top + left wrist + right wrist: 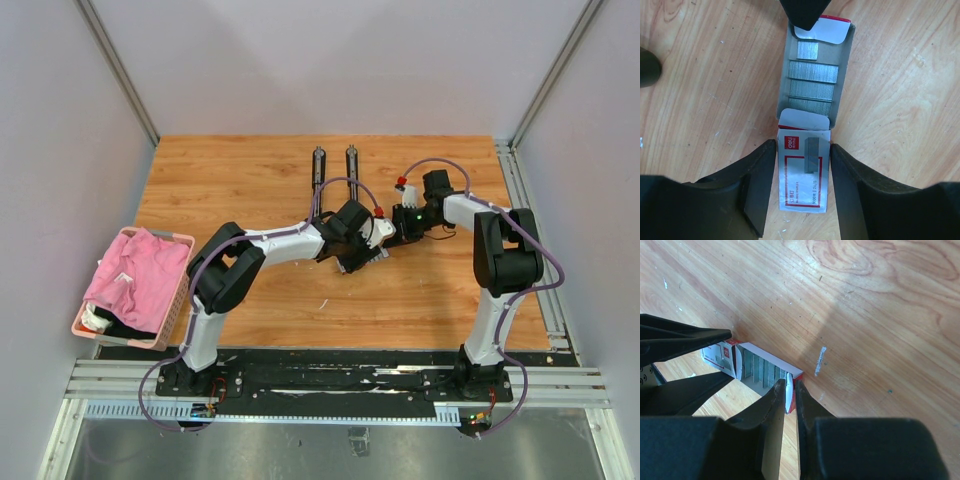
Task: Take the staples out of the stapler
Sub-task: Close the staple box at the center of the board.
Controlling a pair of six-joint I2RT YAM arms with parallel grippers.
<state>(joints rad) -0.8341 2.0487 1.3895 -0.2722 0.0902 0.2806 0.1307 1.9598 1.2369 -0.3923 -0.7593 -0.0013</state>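
Note:
A small red-and-white staple box [805, 172] lies on the wooden table with its tray [815, 75] slid out. Silvery strips of staples [812, 82] lie in rows inside the tray. My left gripper [803, 150] straddles the box's sleeve, with a finger pressed against each side. My right gripper [790, 385] is shut on the tray's far end flap [789, 392], and its tip [805, 12] shows in the left wrist view. The overhead view shows both grippers meeting mid-table, left [370, 242] and right [400, 222]. Two long narrow black items that look like staplers [318, 168] [351, 166] lie side by side at the back.
A pink basket [180, 298] filled with pink cloth sits at the table's left edge. A small pale fleck [323, 303] lies on the wood nearer the arm bases. A metal rail [528, 200] runs along the table's right side.

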